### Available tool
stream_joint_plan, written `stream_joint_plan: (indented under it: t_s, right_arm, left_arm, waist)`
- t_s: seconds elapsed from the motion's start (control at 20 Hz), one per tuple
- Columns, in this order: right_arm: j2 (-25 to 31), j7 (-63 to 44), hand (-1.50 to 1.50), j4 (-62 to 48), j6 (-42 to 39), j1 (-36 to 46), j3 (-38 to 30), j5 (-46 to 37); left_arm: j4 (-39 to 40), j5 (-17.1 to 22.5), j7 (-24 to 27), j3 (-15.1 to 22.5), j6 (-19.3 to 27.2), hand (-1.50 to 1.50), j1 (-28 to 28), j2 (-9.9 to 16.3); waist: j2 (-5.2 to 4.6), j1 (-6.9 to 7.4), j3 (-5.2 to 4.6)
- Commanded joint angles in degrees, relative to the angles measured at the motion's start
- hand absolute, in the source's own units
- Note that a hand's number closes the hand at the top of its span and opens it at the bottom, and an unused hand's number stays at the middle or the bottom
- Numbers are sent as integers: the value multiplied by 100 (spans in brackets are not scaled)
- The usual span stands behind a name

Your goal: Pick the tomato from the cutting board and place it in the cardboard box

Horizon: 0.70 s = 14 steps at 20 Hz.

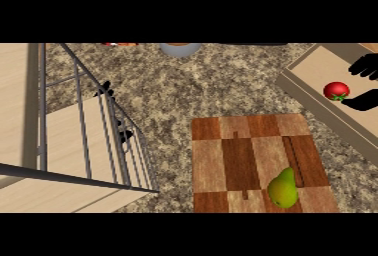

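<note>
The red tomato (pixel 336 90) lies inside the cardboard box (pixel 314 70) at the upper right. My right hand (pixel 365 102) reaches in from the right edge; its fingers (pixel 365 65) stand apart above the tomato and the thumb lies just below it, so the hand is open. The checkered wooden cutting board (pixel 244 150) sits in the lower middle. Small black parts of my left hand (pixel 105 89) show at the left, mostly hidden behind a pale wooden panel and wire bars.
A green pear-like fruit (pixel 283 188) lies on the board's lower right. A grey wire rack (pixel 88 125) over a pale wooden panel fills the left. A grey bowl (pixel 180 48) and a red item (pixel 119 44) sit at the top edge.
</note>
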State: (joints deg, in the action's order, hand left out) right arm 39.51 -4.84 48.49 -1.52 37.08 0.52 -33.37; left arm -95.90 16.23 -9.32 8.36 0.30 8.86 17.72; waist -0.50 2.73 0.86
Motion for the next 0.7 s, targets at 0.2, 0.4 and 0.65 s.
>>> stream_joint_plan:
  t_s: [0.2, 0.4, 0.65]
  right_arm:
    - [-319, 1056, -150, -432, 488, 109, -726, 689]
    - [-441, 1198, -150, -496, 743, 259, -1655, 1564]
    - [-243, 1663, -150, -885, 623, 134, -2400, 2217]
  left_arm:
    - [402, 185, -184, -706, 345, 0, -505, 141]
    - [304, 278, -276, -833, 334, 0, -438, 187]
    - [332, 284, -229, -891, 287, 0, -562, 212]
  waist:
    - [3, -57, -72]
    - [23, -101, -69]
    - [0, -101, -67]
